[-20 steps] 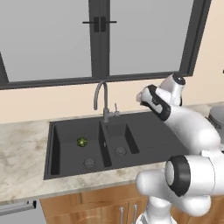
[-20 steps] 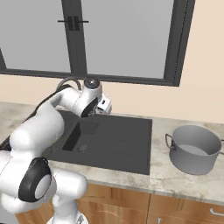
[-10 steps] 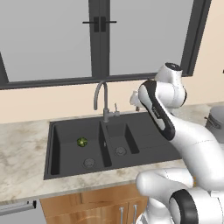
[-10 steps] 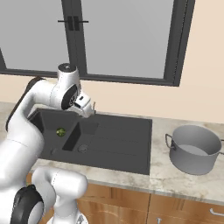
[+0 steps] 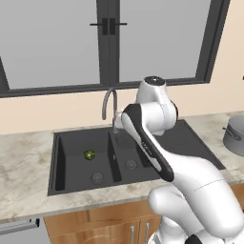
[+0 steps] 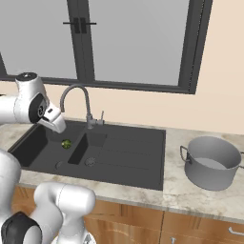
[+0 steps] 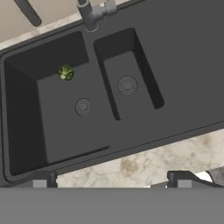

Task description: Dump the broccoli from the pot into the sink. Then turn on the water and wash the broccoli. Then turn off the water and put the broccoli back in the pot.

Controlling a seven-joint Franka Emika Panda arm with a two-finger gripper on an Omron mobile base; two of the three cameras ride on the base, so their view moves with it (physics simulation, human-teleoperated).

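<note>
The broccoli lies in the large basin of the dark sink, near the back wall and beyond the round drain. My gripper hovers above the sink's basins, open, its fingertips wide apart with nothing between them. The grey pot stands upright on the counter to the right of the sink. No water runs from the gooseneck faucet.
The faucet's side lever sticks up behind the small basin. Marble counter surrounds the sink, with wooden cabinets below. A dark-framed window runs along the back wall.
The arm has swung left and slightly down, carrying the hand from right of the faucet to over the basins. The gripper stayed open. Broccoli and pot have not moved.
</note>
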